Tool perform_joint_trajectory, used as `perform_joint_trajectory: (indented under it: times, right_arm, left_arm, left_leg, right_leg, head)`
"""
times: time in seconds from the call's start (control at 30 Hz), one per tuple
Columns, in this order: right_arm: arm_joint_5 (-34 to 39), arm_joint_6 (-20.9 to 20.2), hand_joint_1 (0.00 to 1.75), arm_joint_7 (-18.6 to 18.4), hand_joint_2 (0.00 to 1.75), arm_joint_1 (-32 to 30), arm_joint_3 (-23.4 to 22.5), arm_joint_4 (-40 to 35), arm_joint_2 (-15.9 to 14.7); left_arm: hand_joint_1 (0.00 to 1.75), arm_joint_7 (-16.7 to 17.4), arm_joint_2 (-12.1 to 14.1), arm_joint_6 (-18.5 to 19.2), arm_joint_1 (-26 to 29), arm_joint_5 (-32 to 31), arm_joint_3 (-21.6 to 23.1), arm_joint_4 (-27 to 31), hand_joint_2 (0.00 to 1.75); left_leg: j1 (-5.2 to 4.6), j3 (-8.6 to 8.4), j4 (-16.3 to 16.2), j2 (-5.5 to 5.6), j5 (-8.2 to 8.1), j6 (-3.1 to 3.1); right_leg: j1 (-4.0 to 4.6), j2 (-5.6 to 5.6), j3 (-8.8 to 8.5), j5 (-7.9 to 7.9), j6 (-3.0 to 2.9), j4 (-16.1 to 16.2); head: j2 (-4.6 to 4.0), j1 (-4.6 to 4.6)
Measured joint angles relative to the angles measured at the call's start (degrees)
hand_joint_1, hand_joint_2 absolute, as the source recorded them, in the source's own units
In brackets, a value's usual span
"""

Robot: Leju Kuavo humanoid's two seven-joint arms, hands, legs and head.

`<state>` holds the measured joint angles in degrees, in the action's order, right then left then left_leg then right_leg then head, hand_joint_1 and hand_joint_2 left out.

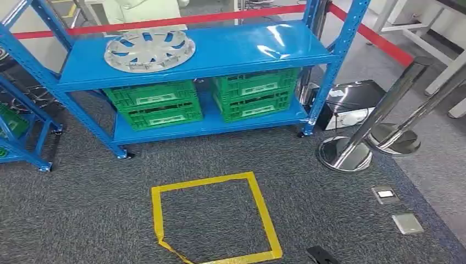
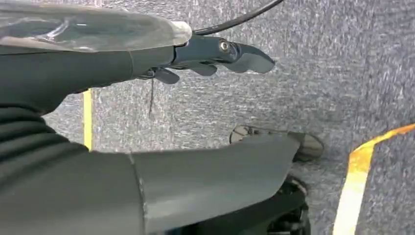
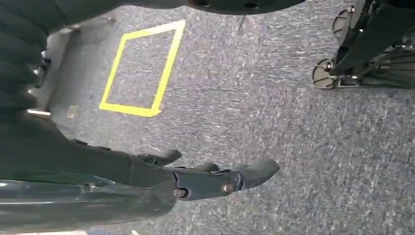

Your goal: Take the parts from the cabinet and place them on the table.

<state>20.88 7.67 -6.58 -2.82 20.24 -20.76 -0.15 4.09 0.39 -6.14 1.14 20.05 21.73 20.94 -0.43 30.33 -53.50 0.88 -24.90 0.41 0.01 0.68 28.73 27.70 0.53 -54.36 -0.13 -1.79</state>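
My left robot hand (image 2: pixel 210 56) hangs over grey carpet (image 1: pixel 329 220), fingers (image 2: pixel 244 56) stretched out and apart, holding nothing. My right robot hand (image 3: pixel 205 178) also hangs above the carpet, fingers (image 3: pixel 257 171) spread and empty.

Ahead stands a blue shelf rack (image 1: pixel 231 52). The wheel cover (image 1: pixel 149 50), silver and spoked, lies flat on the upper shelf toward its left end, close to the front edge; the rest of that shelf to the right is bare blue. On the lower shelf sit 2 stacks of green crates (image 1: pixel 154 104), side by side, the second stack (image 1: pixel 254 94) near the right post.

On the carpet between me and the rack lies a square of yellow tape (image 1: pixel 214 220), open carpet inside it and around it. To the right, 2 chrome barrier posts (image 1: pixel 351 148) lean on round bases, just beside the rack's right leg, with a red belt (image 1: pixel 373 36) running off behind. 2 floor sockets (image 1: pixel 408 223) sit flush near the right edge of the carpet.
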Motion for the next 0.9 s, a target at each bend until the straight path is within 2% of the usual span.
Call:
perform_joint_trajectory:
  times: [0.13, 0.3, 0.5, 0.67, 0.9]
  right_arm:
    - [4.4, 0.6, 0.00, -1.5, 1.75, 1.4, 3.8, 0.7, -0.1]
    - [10.0, 1.4, 0.00, -2.2, 1.75, 6.4, 8.0, 1.5, -1.4]
    - [15.9, 2.5, 0.00, -2.4, 1.75, 14.4, 12.4, 2.0, -3.9]
    - [19.7, 3.7, 0.00, -0.9, 1.75, 22.5, 15.3, 2.0, -6.0]
    - [20.8, 6.8, 0.00, -0.4, 1.75, 34.9, 18.0, -1.1, -8.3]
  left_arm:
    - [0.00, 1.0, 0.1, -0.6, -1.2, 3.0, 5.0, -0.5, 0.00]
    - [0.00, 2.3, 0.5, -1.3, -2.9, 6.5, 11.4, -1.5, 0.00]
    - [0.00, 4.0, 1.0, -2.2, -4.7, 10.0, 19.0, -2.5, 0.00]
    - [0.00, 5.0, 1.4, -3.0, -6.1, 12.8, 24.9, -3.5, 0.00]
    - [0.00, 5.9, 1.7, -4.2, -6.8, 16.0, 30.4, -4.3, 0.00]
  left_leg:
    - [0.00, 0.02, 0.0, 0.01, 0.01, 0.00]
    - [-0.01, 0.02, 0.0, 0.00, 0.06, 0.01]
    - [-0.03, 0.03, -0.1, -0.03, 0.14, 0.11]
    - [-0.08, 0.04, -0.1, -0.04, 0.24, 0.15]
    - [-0.07, 0.05, -0.1, -0.04, 0.36, 0.29]
  right_leg:
    - [0.00, 0.01, -0.06, -0.02, -0.01, 0.0]
    - [0.00, 0.02, -0.05, -0.10, 0.04, 0.0]
    - [-0.02, -0.01, -0.08, -0.17, 0.07, 0.0]
    - [-0.02, 0.02, -0.08, -0.29, 0.08, 0.0]
    - [-0.03, -0.01, -0.03, -0.36, 0.12, 0.0]
  head:
    - [0.00, 0.02]
    - [0.00, 0.02]
    - [0.00, 0.00]
    - [0.00, 0.00]
    - [0.00, 0.04]
